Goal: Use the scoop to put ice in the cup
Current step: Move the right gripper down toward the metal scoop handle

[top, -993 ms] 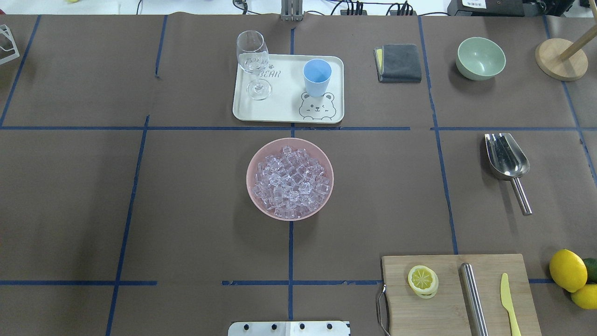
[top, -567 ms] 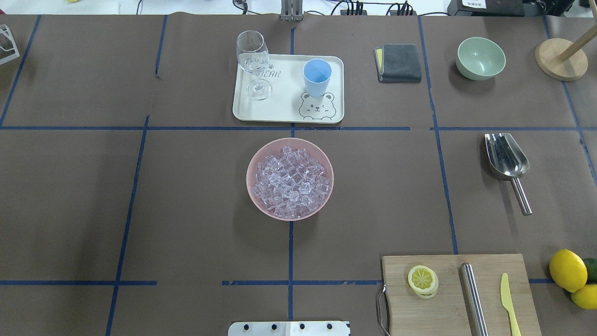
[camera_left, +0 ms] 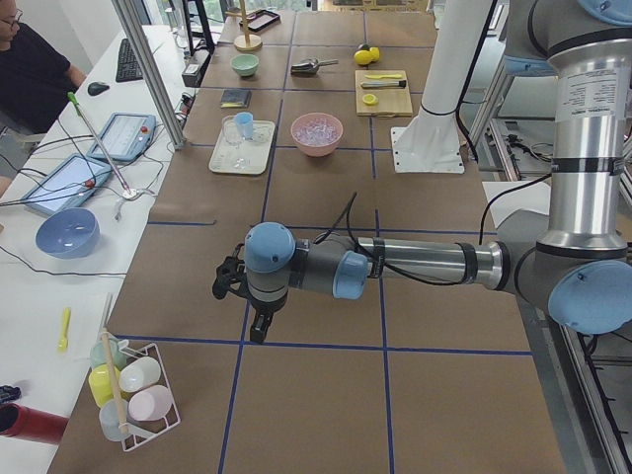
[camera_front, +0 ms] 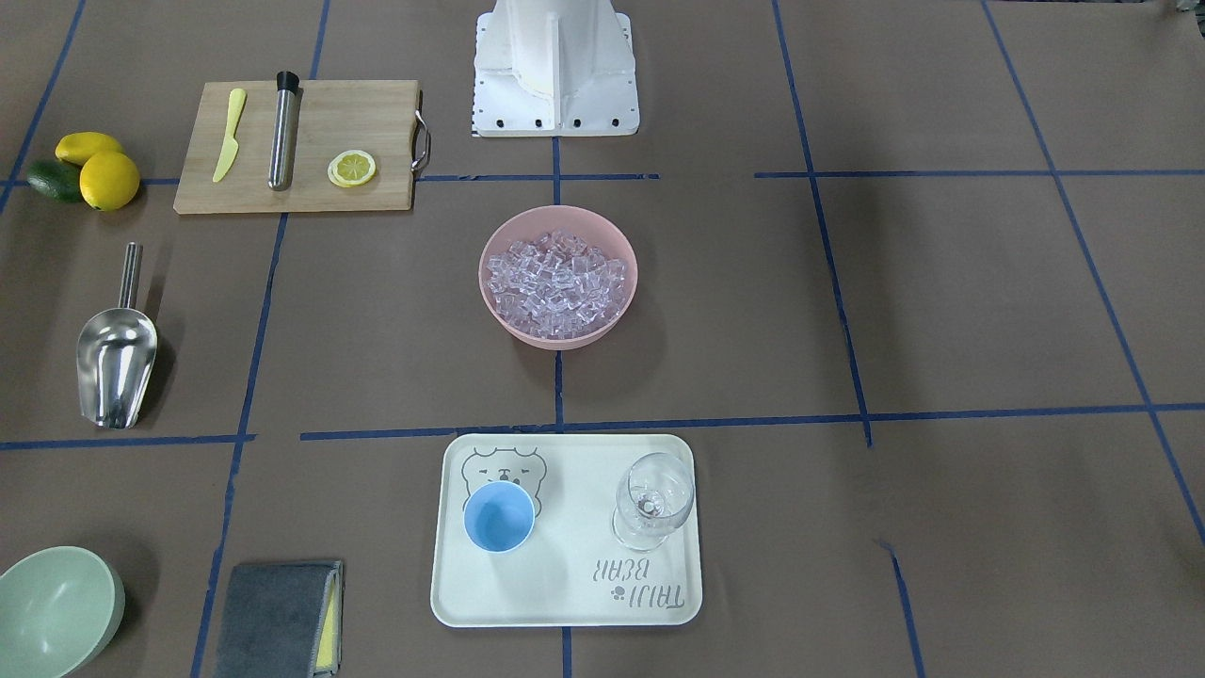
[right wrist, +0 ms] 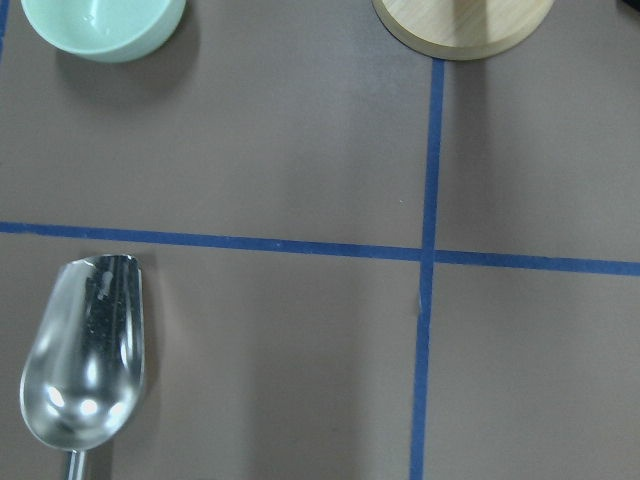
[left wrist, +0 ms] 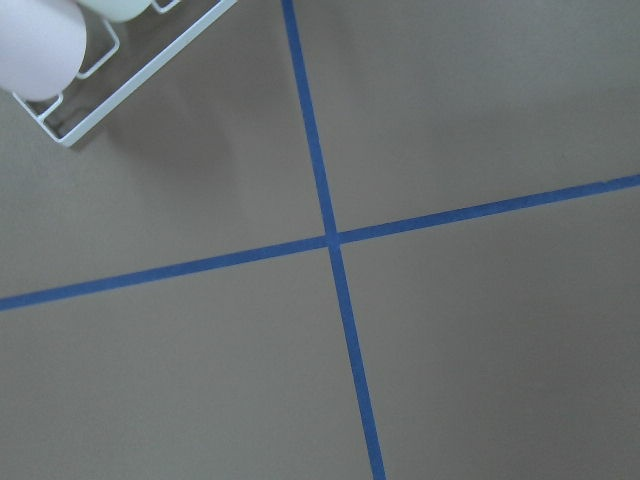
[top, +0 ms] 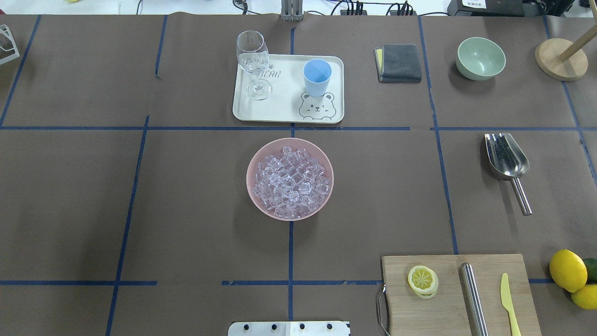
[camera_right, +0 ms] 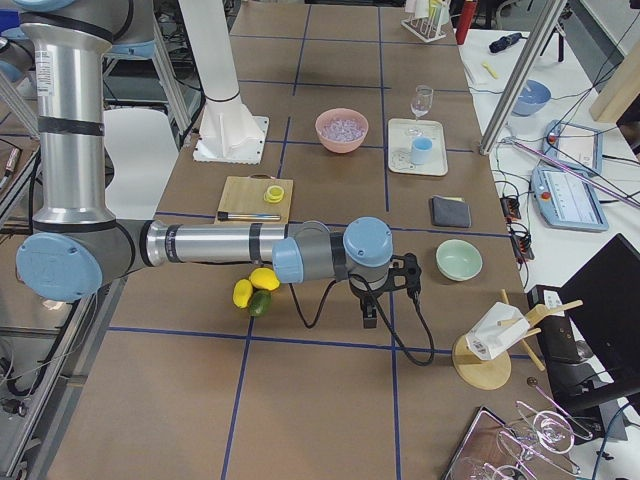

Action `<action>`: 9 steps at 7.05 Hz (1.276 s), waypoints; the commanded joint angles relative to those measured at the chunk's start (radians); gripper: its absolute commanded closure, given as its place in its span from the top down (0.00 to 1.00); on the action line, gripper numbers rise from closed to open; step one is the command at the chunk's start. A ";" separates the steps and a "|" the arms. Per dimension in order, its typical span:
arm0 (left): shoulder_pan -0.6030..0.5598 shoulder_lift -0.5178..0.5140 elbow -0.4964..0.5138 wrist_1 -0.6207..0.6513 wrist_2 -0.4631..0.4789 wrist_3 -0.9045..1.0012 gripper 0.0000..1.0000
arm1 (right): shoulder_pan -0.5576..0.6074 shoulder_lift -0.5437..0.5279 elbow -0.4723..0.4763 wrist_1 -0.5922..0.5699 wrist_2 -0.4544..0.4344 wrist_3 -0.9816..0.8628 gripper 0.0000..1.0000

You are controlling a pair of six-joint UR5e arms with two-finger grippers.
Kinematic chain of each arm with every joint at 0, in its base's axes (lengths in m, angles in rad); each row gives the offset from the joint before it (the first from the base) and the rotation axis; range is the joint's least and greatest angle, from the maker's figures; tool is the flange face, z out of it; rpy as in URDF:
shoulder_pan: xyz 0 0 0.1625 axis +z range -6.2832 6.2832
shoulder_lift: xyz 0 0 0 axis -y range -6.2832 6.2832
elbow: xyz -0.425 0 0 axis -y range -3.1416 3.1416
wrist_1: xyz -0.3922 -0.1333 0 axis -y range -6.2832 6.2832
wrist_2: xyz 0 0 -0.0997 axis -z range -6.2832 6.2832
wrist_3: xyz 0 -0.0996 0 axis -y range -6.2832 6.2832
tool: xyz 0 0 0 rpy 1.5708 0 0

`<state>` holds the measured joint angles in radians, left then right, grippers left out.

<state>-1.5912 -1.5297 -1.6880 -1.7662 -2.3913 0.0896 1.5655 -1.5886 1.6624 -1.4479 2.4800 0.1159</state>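
The ice (top: pixel 290 183) fills a pink bowl (top: pixel 252 163) at the table's middle. The light-blue cup (top: pixel 317 77) stands upright and empty on a white tray (top: pixel 284 109) behind the bowl. The steel scoop (top: pixel 506 158) lies on the table at the right, handle toward the robot; it also shows in the right wrist view (right wrist: pixel 85 360). My left gripper (camera_left: pixel 225 280) hovers over the table far to the left, seen only in the exterior left view. My right gripper (camera_right: pixel 367 296) hovers far right near the green bowl, seen only in the exterior right view. Both are open.
A wine glass (top: pixel 253 60) stands on the tray. A grey cloth (top: pixel 399 62), green bowl (top: pixel 481 58) and wooden stand (top: pixel 561 58) sit at the back right. A cutting board (top: pixel 459 294) holds a lemon slice, steel cylinder and yellow knife; lemons (top: pixel 569 270) lie beside it.
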 commanded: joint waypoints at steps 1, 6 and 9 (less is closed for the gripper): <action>0.019 -0.006 -0.019 -0.181 0.000 0.001 1.00 | -0.015 0.012 -0.007 0.003 0.030 0.064 1.00; 0.229 -0.032 -0.045 -0.448 -0.031 -0.077 1.00 | -0.258 -0.052 0.025 0.293 -0.053 0.445 1.00; 0.284 -0.080 -0.029 -0.475 -0.029 -0.079 1.00 | -0.477 -0.119 0.069 0.508 -0.186 0.741 1.00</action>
<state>-1.3176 -1.6074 -1.7225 -2.2315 -2.4136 0.0106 1.1768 -1.6964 1.7046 -0.9816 2.3527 0.7615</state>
